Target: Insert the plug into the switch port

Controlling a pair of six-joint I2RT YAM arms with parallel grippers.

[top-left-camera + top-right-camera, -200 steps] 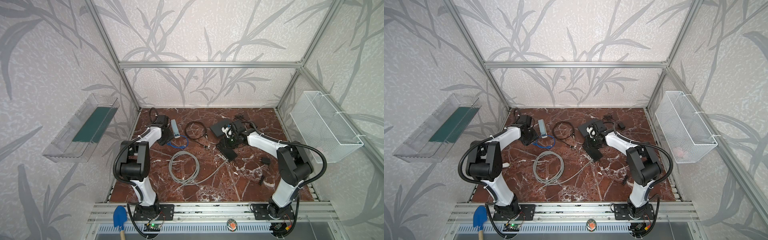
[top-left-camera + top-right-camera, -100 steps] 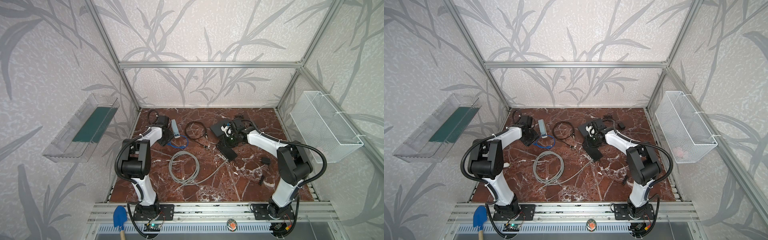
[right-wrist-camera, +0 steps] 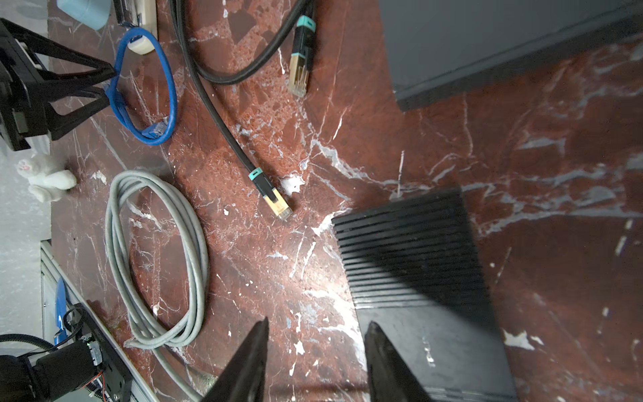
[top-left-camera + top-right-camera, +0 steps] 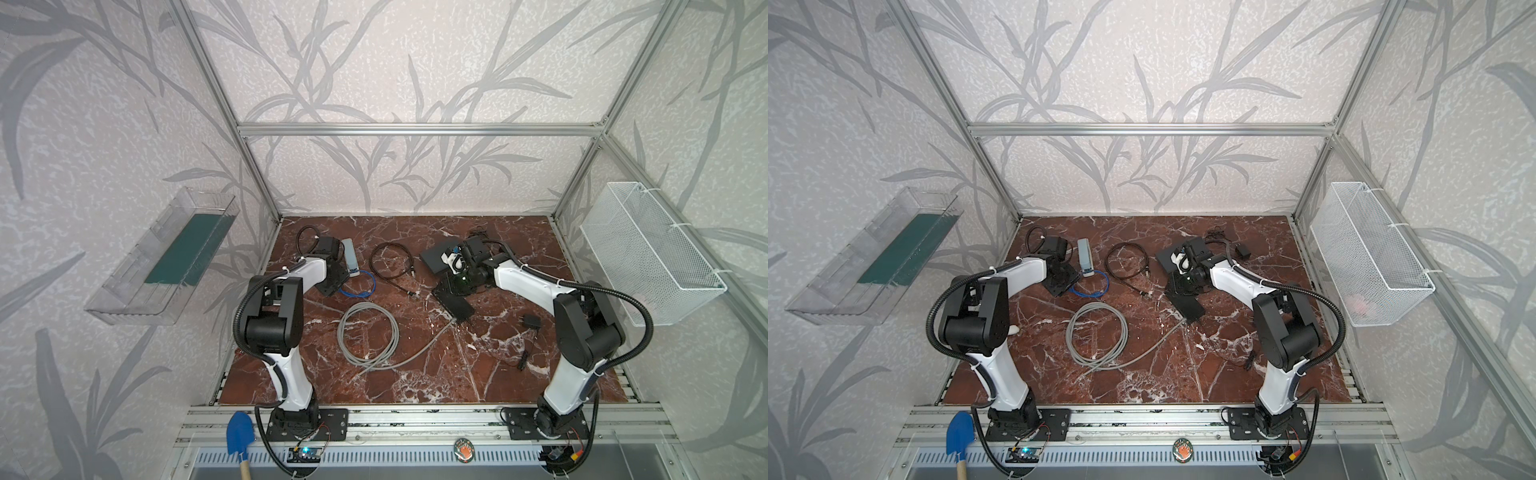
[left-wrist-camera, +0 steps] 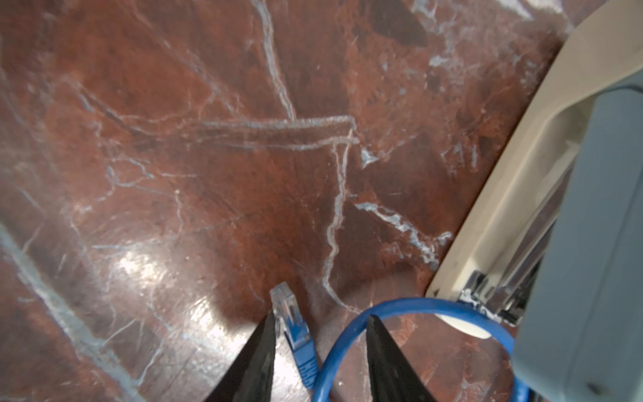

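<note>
While the left gripper [image 5: 320, 315] stands low over the marble table [image 5: 208, 139] with its two fingers [image 5: 257, 355] apart, the clear plug [image 5: 286, 308] of the blue cable [image 5: 417, 306] lies between them, close against one finger and not clamped. The cable's loop runs to the grey and beige switch [image 5: 504, 209] just beside it. The right gripper [image 3: 318, 322], also spread and empty, hangs over a black ribbed box [image 3: 410, 250].
</note>
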